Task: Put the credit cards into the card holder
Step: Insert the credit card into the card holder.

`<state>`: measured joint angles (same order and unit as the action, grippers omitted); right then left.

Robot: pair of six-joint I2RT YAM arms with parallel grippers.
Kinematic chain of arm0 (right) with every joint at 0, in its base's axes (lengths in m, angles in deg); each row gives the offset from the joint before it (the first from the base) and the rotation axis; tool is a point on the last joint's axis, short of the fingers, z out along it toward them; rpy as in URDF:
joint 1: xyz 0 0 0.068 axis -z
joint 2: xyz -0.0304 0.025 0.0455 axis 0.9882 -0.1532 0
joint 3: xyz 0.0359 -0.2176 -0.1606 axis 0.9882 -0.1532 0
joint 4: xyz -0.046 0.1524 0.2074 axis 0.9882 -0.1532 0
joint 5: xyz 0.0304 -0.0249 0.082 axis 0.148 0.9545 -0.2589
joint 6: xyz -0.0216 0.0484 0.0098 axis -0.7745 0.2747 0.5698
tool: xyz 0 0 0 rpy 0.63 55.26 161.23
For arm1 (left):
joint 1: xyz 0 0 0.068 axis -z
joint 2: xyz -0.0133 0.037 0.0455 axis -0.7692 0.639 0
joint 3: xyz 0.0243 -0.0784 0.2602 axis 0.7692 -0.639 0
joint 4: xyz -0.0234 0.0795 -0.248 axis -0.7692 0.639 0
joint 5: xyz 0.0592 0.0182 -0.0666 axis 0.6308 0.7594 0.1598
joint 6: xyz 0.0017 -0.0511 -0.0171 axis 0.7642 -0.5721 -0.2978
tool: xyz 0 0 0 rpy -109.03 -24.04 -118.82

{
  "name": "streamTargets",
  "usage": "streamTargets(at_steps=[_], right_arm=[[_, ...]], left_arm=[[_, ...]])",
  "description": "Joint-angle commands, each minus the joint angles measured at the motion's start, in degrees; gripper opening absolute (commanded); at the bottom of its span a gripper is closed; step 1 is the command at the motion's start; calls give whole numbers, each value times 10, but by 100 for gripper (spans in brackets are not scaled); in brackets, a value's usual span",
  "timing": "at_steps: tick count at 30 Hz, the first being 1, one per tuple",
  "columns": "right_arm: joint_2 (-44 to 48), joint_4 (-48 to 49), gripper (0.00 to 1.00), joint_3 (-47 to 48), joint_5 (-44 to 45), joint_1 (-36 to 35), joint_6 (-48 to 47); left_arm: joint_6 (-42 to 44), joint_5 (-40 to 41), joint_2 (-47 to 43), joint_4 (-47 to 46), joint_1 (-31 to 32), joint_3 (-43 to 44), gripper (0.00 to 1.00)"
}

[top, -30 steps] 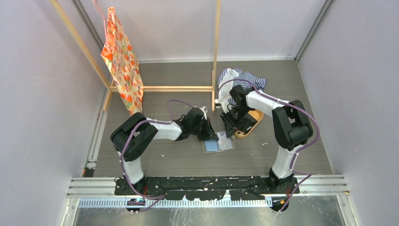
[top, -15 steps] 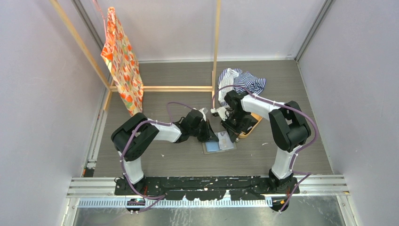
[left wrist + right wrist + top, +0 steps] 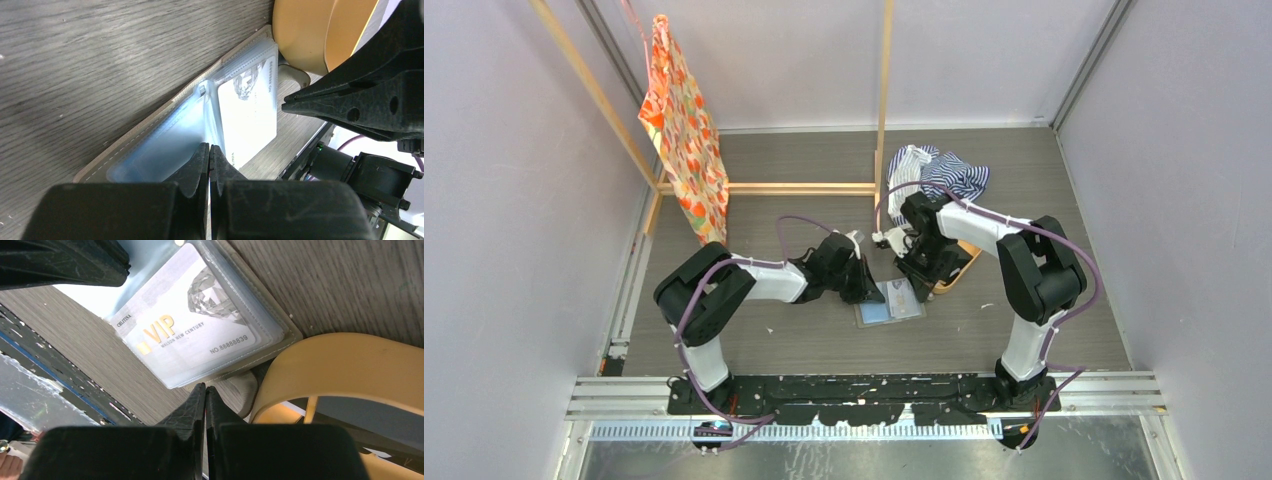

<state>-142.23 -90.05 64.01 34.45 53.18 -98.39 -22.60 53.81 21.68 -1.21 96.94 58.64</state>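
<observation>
The card holder [image 3: 890, 303] lies open and flat on the table between the arms, its clear sleeves facing up. A whitish "VIP" credit card [image 3: 190, 327] sits inside the sleeve of the half nearer the tray; the left wrist view shows it as a bright white card [image 3: 250, 110]. My left gripper [image 3: 209, 146] is shut, its tips resting on the pale blue sleeve of the other half [image 3: 160, 150]. My right gripper [image 3: 205, 386] is shut with nothing visible between its fingers. Its tips are at the sleeve's edge, beside the closing tab [image 3: 240, 390].
An oval orange-tan tray [image 3: 961, 262] touches the holder's right side, under the right arm. A striped cloth [image 3: 944, 172] lies behind it. A wooden frame [image 3: 884, 110] with an orange patterned cloth [image 3: 682, 130] stands at the back left.
My right gripper has moved only slightly at the card holder's edge, and its jaws have closed. The left gripper has stayed shut on the holder.
</observation>
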Motion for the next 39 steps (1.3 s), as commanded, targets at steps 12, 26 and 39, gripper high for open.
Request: streamTargets(at_steps=[12, 26, 39], right_arm=[[-34, 0, 9, 23, -123, -13, 55], [34, -51, 21, 25, -171, 16, -35], [137, -77, 28, 22, -259, 59, -121]], left_arm=[[-17, -28, 26, -41, 25, 37, 0], [50, 2, -63, -2, 16, 1, 11], [208, 190, -356, 144, 4, -109, 73]])
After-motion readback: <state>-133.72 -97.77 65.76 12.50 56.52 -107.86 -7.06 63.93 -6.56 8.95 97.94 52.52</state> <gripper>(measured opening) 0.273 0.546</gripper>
